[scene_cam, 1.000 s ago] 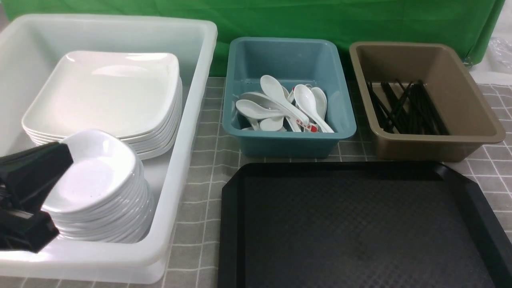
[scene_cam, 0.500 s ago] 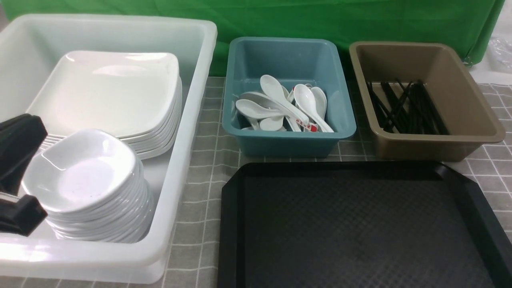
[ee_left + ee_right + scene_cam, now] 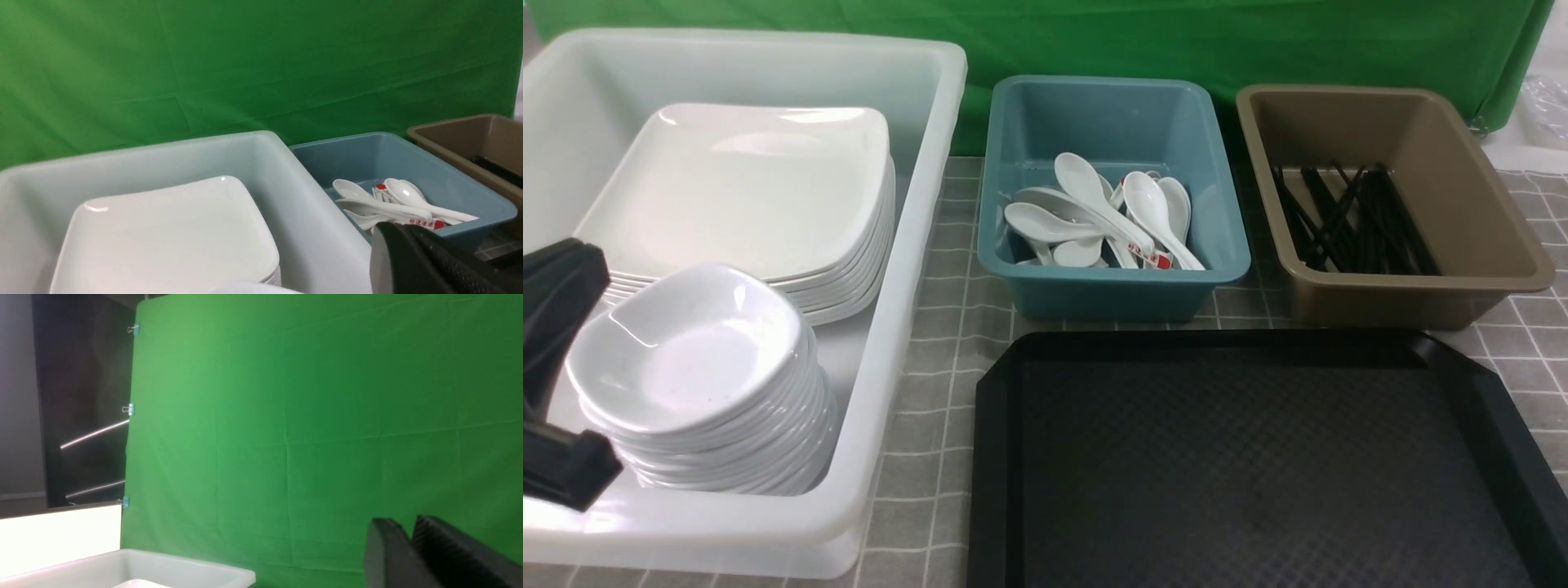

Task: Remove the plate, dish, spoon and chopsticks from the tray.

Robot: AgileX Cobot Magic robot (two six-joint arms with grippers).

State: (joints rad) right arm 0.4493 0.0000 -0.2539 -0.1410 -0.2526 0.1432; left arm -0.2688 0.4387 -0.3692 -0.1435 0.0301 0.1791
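Observation:
The black tray (image 3: 1258, 457) lies at the front right with nothing on it. White square plates (image 3: 743, 188) are stacked at the back of the white bin (image 3: 915, 269); they also show in the left wrist view (image 3: 163, 237). Small deep dishes (image 3: 694, 359) are stacked in front of them. White spoons (image 3: 1094, 212) lie in the teal bin. Black chopsticks (image 3: 1356, 216) lie in the brown bin. My left gripper (image 3: 556, 380) is shut and empty, just left of the dish stack. My right gripper (image 3: 404, 522) is slightly open, empty, raised before the green cloth, and out of the front view.
The teal bin (image 3: 1225, 269) and brown bin (image 3: 1527, 278) stand behind the tray on a grey checked cloth (image 3: 931, 384). A green backdrop (image 3: 1176, 41) hangs behind the bins. Both left fingers show in the left wrist view.
My left gripper has drawn back to the left, off the top dish of the stack, and stays shut. Nothing else has moved.

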